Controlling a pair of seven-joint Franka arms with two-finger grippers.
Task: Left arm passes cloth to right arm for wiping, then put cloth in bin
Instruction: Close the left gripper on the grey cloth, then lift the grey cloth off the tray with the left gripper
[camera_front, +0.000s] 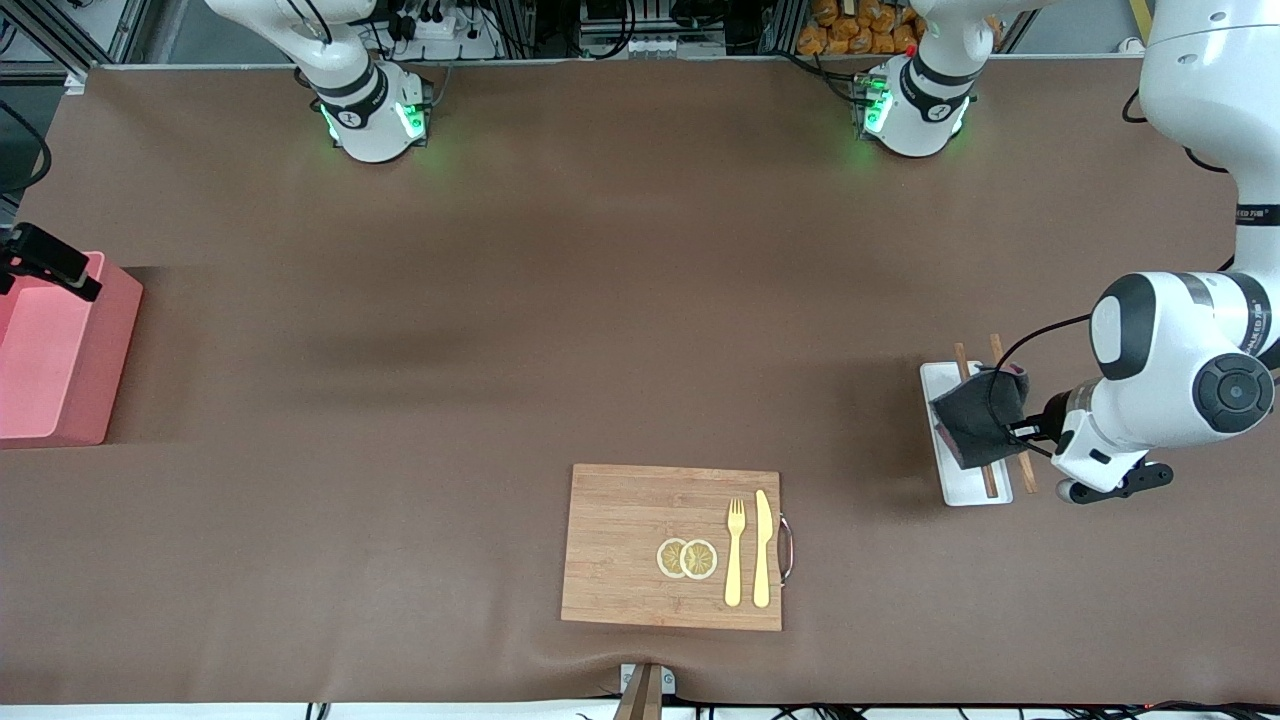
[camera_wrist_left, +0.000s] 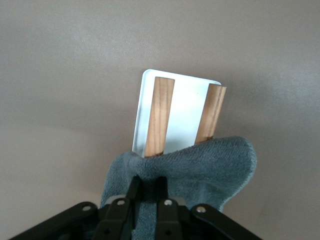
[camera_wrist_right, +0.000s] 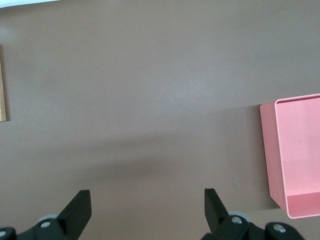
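Cloth (camera_wrist_left: 200, 167) pinched in left gripper (camera_wrist_left: 147, 192) over tray (camera_wrist_left: 187, 100), not yet lifted for handover; right gripper (camera_wrist_right: 145, 212) wide open, empty, waiting near bin (camera_wrist_right: 300, 150)

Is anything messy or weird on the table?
Nothing is spilled or broken. The left gripper pinches the cloth above the white tray. The right gripper waits open near the bin.

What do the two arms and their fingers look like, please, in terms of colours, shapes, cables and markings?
Both arms are glossy white with rounded links, black joint rings and dark round end caps. The left arm bears small dark lettering on its links, and a thin black cable loops near its wrist. Green lights glow on both bases. The left gripper and right gripper have black fingers and black bodies with silver screws.
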